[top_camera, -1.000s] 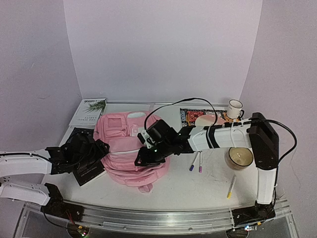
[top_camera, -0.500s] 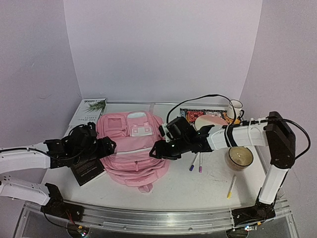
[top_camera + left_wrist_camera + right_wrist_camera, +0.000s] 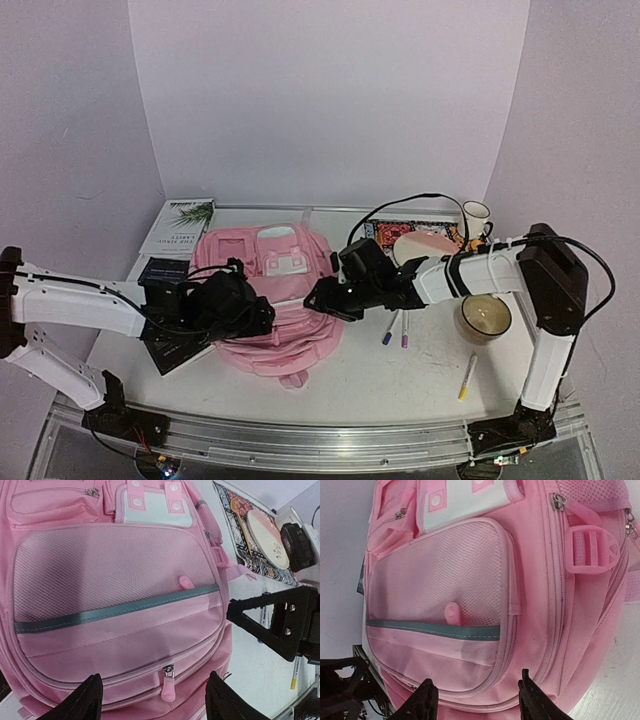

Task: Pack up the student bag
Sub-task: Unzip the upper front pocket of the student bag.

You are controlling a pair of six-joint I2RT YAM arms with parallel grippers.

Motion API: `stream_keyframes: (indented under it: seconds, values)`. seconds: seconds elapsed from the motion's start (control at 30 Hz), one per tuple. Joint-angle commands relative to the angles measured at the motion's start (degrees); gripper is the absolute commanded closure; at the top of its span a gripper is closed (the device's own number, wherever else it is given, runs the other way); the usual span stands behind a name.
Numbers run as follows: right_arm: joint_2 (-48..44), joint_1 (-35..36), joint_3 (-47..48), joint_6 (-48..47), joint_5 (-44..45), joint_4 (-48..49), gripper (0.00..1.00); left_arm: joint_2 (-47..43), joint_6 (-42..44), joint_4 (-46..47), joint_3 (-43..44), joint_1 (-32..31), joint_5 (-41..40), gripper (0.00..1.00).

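Note:
The pink student bag [image 3: 262, 285] lies flat at the table's middle left, with its front pockets facing up. It fills the left wrist view [image 3: 115, 585] and the right wrist view [image 3: 470, 580]. My left gripper [image 3: 256, 316] is open and empty above the bag's lower front. Its jaws stand either side of a pink zipper pull [image 3: 168, 688]. My right gripper [image 3: 318, 297] is open and empty over the bag's right edge, above the seam of the mesh pocket [image 3: 440, 575]. The two grippers face each other across the bag.
A white book [image 3: 178, 225] lies at the back left. Dark books [image 3: 172, 347] lie under my left arm. Right of the bag are a patterned mat [image 3: 385, 233] with a pink plate [image 3: 425, 243], a mug [image 3: 475, 215], a candle jar [image 3: 485, 317], two purple markers [image 3: 395, 330] and a yellow pen [image 3: 467, 377].
My left arm has swung right from the dark books to over the bag's lower front. My right gripper has pulled back from the bag's middle to its right edge.

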Motion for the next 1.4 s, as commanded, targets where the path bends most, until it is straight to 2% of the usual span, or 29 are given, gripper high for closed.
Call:
stream_keyframes:
  seconds: [0.0, 0.23, 0.63, 0.97, 1.2, 1.37]
  values:
    - [2.67, -0.46, 0.34, 2.45, 0.34, 2.48, 0.47, 5.83, -0.95, -0.46, 5.24, -1.40, -3.08, 0.31]
    - [5.59, -0.47, 1.27, 3.99, -4.67, 5.71, 0.53, 13.06, -0.40, -0.55, 9.03, -2.53, -1.77, 0.33]
    - [6.31, -0.48, 0.49, 5.76, -6.60, 9.70, 0.69, 19.88, -4.91, -5.22, 11.05, -5.76, -2.42, 0.38]
    - [6.44, -0.44, 0.42, 5.64, -7.52, 10.79, 0.75, 23.37, -5.68, -10.48, 14.19, -6.07, -5.03, 0.54]
    - [6.14, -0.43, 0.49, 5.53, -7.54, 11.18, 0.78, 26.49, -6.33, -13.31, 15.64, -6.36, -6.20, 0.71]
    - [6.40, -0.45, 0.59, 5.61, -8.09, 11.41, 0.80, 28.08, -6.40, -16.22, 17.90, -6.68, -8.05, 0.78]
